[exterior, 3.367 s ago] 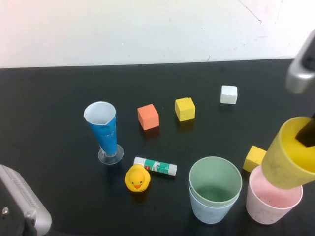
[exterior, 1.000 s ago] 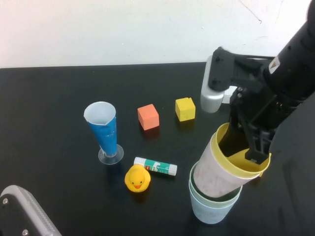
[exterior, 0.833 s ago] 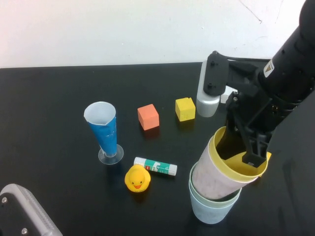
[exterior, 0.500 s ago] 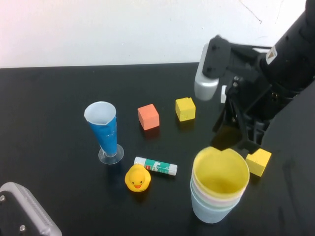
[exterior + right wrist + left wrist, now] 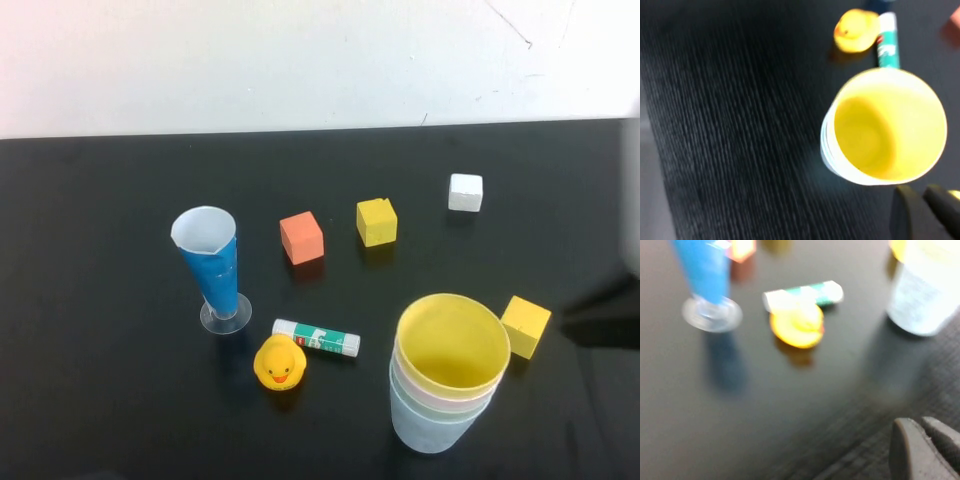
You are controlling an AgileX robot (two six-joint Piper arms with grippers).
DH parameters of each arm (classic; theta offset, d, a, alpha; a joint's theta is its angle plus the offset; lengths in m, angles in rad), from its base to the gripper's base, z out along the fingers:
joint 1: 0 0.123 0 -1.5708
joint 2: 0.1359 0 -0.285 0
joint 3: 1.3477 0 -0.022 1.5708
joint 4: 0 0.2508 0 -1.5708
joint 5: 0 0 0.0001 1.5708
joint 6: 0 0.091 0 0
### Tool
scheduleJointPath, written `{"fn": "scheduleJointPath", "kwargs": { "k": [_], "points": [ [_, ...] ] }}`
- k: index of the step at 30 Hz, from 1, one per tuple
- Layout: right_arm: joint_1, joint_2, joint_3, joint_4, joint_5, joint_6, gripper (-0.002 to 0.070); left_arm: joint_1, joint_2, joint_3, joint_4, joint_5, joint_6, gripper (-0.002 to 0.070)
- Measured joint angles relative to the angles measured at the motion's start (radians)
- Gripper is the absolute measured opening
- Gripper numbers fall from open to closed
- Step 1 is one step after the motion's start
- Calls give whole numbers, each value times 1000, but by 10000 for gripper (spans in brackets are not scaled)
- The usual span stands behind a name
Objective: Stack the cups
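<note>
The cups stand nested in one upright stack at the front right of the black table. The yellow cup (image 5: 448, 345) is on top, with pink and pale green rims under it and the light blue cup (image 5: 430, 430) at the bottom. The right wrist view looks down into the yellow cup (image 5: 887, 132). My right gripper (image 5: 922, 210) is off to one side of the stack, shut and empty, touching nothing. My left gripper (image 5: 921, 447) is shut and empty, low over the table near its front edge. The stack (image 5: 925, 295) is some way from it.
A tall blue cone (image 5: 213, 262) on a clear foot stands to the left. A yellow duck (image 5: 279, 363) and a glue stick (image 5: 316, 339) lie just left of the stack. An orange cube (image 5: 301, 238), a yellow cube (image 5: 376, 221) and a white cube (image 5: 465, 192) sit behind. Another yellow cube (image 5: 525, 326) sits right of the stack.
My right gripper let the yellow and pink cups drop into the stack, then pulled away to the right, to the edge of the high view. The left arm has left the view's lower left corner.
</note>
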Motion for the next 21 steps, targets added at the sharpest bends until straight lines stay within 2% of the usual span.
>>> {"fn": "scheduleJointPath", "kwargs": {
  "k": [4,7,9,15,21],
  "points": [
    [0,-241,201,0,-187,0,6,0,-80,7,210,5,-134,1],
    [0,-397,345,2,-322,0,0,0,-116,7,444,2,-284,2],
    [0,-512,439,2,-417,0,-1,0,-122,7,526,2,-349,2],
    [0,-759,654,11,-625,0,-1,0,-122,7,539,23,-402,2],
    [0,-834,771,17,-700,0,-1,0,-122,7,537,33,-406,1]
  ]
}}
